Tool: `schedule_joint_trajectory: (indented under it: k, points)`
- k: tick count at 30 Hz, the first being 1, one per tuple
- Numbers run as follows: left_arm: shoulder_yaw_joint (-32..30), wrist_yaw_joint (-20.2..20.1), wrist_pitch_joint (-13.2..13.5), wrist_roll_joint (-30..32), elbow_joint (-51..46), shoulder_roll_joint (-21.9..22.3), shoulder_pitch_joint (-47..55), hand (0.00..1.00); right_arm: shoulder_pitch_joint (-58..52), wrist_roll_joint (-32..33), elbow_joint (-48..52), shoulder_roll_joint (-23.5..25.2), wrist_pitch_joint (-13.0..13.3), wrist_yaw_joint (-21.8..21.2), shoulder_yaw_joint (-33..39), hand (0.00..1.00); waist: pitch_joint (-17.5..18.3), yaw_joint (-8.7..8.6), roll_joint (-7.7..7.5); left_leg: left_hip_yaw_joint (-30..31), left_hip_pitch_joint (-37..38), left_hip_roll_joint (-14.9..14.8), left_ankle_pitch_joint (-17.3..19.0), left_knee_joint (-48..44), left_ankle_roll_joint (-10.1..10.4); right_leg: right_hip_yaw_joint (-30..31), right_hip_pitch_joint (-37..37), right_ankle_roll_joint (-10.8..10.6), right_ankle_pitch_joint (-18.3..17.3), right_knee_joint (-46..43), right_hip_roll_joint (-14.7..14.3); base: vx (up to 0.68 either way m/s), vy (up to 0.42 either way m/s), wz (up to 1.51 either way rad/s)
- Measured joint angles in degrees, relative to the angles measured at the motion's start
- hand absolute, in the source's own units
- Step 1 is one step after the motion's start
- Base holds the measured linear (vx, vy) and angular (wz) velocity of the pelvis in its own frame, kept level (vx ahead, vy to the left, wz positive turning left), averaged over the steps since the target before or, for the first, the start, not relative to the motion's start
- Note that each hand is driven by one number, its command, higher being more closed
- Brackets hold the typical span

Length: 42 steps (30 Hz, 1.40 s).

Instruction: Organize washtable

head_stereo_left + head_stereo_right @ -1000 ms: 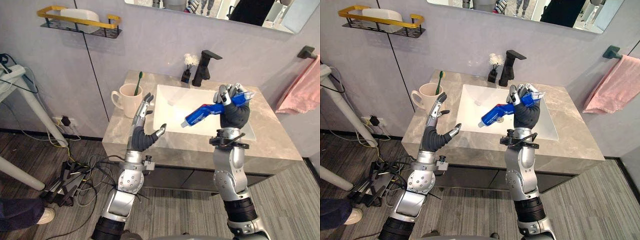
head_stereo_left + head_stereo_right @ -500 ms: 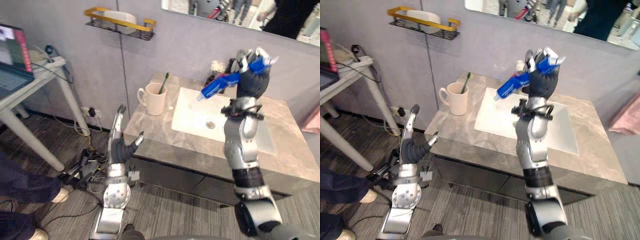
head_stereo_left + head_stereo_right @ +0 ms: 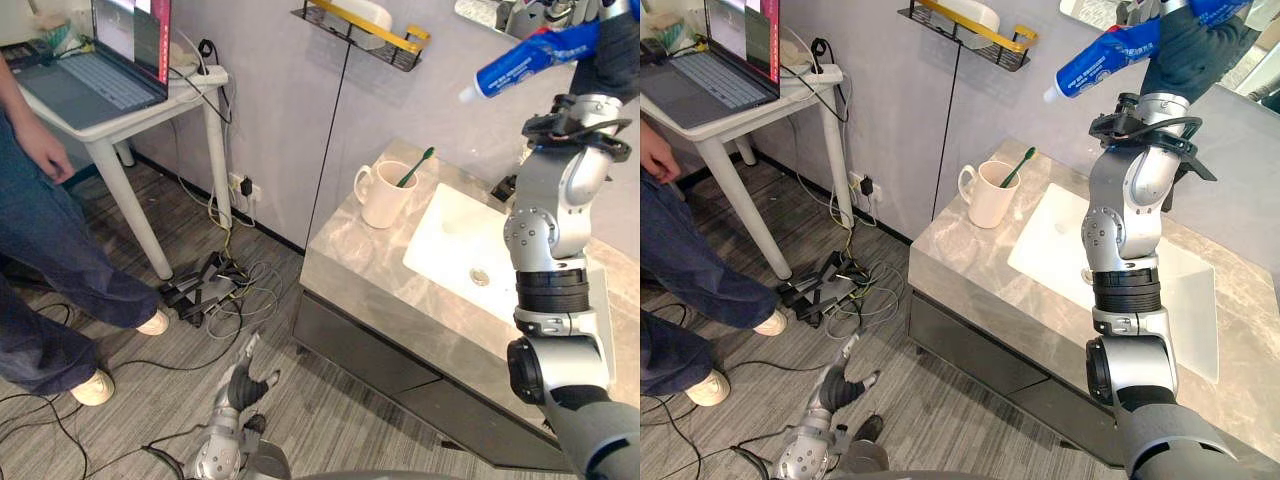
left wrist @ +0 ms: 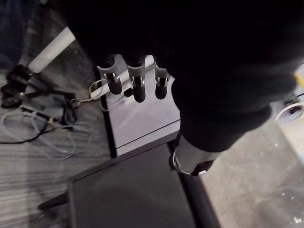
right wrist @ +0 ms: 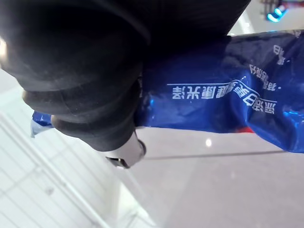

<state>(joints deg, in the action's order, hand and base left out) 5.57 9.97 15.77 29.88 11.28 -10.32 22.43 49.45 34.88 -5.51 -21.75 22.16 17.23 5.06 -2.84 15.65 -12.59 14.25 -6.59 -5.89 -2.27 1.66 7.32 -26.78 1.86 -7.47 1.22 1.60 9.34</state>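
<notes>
Nearest, left hand [image 3: 241, 384] low by the floor, fingers [image 4: 136, 85] straight and slack, nothing in them.

Farther up, right hand [image 3: 1193, 48] high above the washtable [image 3: 352, 262], clenched round the tail half of a blue toothpaste tube [image 3: 1102, 60]. Front half of the tube free and jutting clear of the fist.

Likely light, with soft, glossy walls: quick to dent under a hard squeeze and apt to slide through smooth fingers. Probably firmest at the shoulder behind the cap [image 3: 1051, 93] and at the flat crimped tail. Better wrapped round the body with moderate pressure than pinched. With the grip this far back, expect the front to sag or swing on any fast turn.

Long axis slanted, cap end lower than the tail. Cap pointing away from the hand toward the robot's left, tail on the fist's far side.

Below and left of the hand, a cream mug [image 3: 383, 196] with a green toothbrush [image 3: 418, 167] leaning in it. Beyond the cap and farther left of the hand, a gold-railed wall shelf [image 3: 385, 38], roughly along the line of the tube. Cannot tell which of the two is the goal.
</notes>
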Motion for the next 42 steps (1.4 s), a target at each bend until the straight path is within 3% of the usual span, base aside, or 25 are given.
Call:
schedule_joint_trajectory:
  k: [4, 9, 13, 17, 19, 25, 30, 36, 42]
  points:
    - [-0.8, -1.2, -1.5, -0.2, 4.0, 0.2, -1.2, 0.0, 0.0, 1.6, 0.4, -0.2, -0.1, -0.1, 2.2, 1.0, -0.9, 0.91, -0.63, -0.1, -1.5, -0.2, 0.3, -0.2, 0.2, -0.1, -2.1, 0.0, -0.9, -1.7, 0.2, 0.0, 0.0, 0.0]
    - [-3.3, -2.6, -1.7, -2.8, 7.3, -0.5, -1.5, 0.0, 0.0, 1.9, 0.5, -5.1, -0.2, -1.4, 2.1, 1.0, -2.2, 0.94, -1.04, -0.8, -3.6, -1.2, 1.5, -2.2, 0.4, 0.2, -4.8, 0.0, -0.8, -4.0, -0.3, -0.01, -0.009, -0.12]
    - [-4.8, -3.6, -2.2, -2.7, 16.9, -3.1, -4.1, 0.0, 0.0, 3.2, 0.1, -5.8, -1.3, -2.7, 1.6, 1.0, -2.5, 1.13, -1.66, -3.4, -4.8, -5.0, 2.0, -2.7, 1.0, 2.1, -8.1, 0.7, 1.6, -4.5, -3.2, -0.02, -0.051, -0.45]
    - [-6.7, -3.6, -3.7, -2.8, 23.6, -3.2, -6.5, 0.0, 0.0, 3.5, 0.0, -6.9, -1.5, -2.9, 1.0, 1.0, -2.9, 1.15, -1.75, -3.9, -6.1, -6.9, 3.1, -4.0, 1.8, 3.3, -9.2, 0.8, 2.1, -3.9, -5.0, 0.0, -0.058, -0.19]
    - [-9.9, -3.4, -4.5, -5.8, 26.2, -1.3, -7.7, 0.0, 0.0, 3.6, 0.0, -8.5, -1.8, -3.4, -0.6, 1.0, -3.0, 1.09, -1.72, -4.0, -7.9, -8.1, 3.4, -4.8, 2.4, 3.4, -10.4, 0.8, 2.1, -3.2, -6.4, 0.01, -0.088, -0.14]
    - [-11.0, -2.3, -5.3, -6.6, 26.6, -0.7, -8.3, 0.0, -0.1, 6.1, 0.4, -7.8, -2.1, -3.4, -0.8, 1.0, -3.2, 1.43, -2.06, -3.6, -9.9, -9.1, 4.0, -6.3, 3.2, 3.8, -11.2, 0.8, 2.1, -2.4, -7.7, 0.01, -0.038, -0.03]
    - [-11.0, -2.2, -5.4, -6.5, 27.1, -0.7, -10.2, 0.0, 0.4, 7.8, 2.7, -7.6, -0.1, -2.6, -0.8, 1.0, -3.7, 2.73, -2.78, -3.0, -11.0, -9.4, 4.3, -6.7, 3.3, 3.8, -11.4, 1.6, 2.7, -1.3, -8.3, 0.0, -0.002, 0.02]
    - [-11.6, -2.1, -5.4, -6.6, 27.1, -1.0, -10.2, 0.0, 5.4, 9.8, 4.8, -7.3, 2.2, -2.3, -0.8, 1.0, -4.2, 2.68, -3.61, -3.1, -11.4, -9.4, 4.2, -6.7, 3.6, 3.7, -11.8, 1.6, 2.9, -1.1, -8.3, 0.0, 0.003, -0.01]
    - [-12.9, -1.0, -6.0, -6.8, 27.7, -0.8, -10.3, 0.0, 7.9, 9.7, 4.8, -7.2, 2.4, -2.3, -2.6, 1.0, -4.5, 2.69, -4.33, -2.4, -12.2, -9.3, 4.2, -6.6, 3.6, 3.4, -11.9, 1.6, 2.9, -0.1, -8.6, 0.0, -0.002, 0.04]
